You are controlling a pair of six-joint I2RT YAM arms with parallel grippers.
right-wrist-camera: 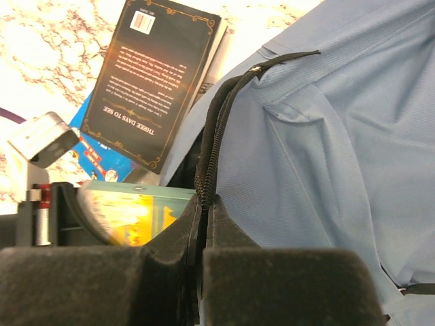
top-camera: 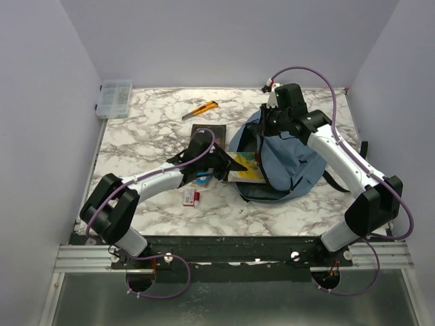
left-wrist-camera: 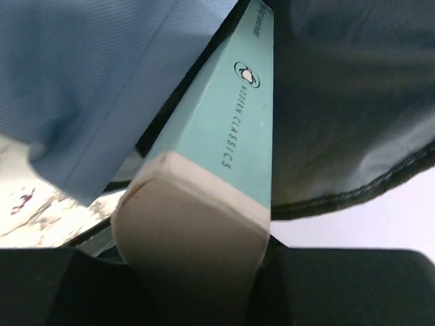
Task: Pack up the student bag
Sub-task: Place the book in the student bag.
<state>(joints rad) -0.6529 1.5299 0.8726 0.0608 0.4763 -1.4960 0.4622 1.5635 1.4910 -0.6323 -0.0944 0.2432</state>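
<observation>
The left tool (top-camera: 227, 165) is gripping a paperback (left-wrist-camera: 231, 136) with its jaws set narrow on the page end. The teal spine is reading "MODERN CLASSICS" under a small oval penguin mark, and the front cover is showing yellow. The book's far end is lying in the mouth of the student bag (top-camera: 292, 163), which is sitting right of the middle of the desk (top-camera: 136, 136), nearer its right edge. Blue fabric is hanging on one side of the spine, the bag's dark lining on the other.

The right tool (right-wrist-camera: 204, 238) is pinching the bag's black zipper (right-wrist-camera: 212, 146) edge, jaws closed on it.

Just beside the bag, toward the far edge, a black book (right-wrist-camera: 153, 81) is lying back cover up, its gold lettering reading "THREE DAYS TO SEE" beneath a barcode label. A blue printed packet (right-wrist-camera: 95, 155) is peeking out from under it. A yellow utility knife (top-camera: 202, 109) is lying near the far edge, a clear organiser box (top-camera: 114, 97) is sitting in the far left corner, and a small red and white packet (top-camera: 192, 197) is lying toward the near edge.
</observation>
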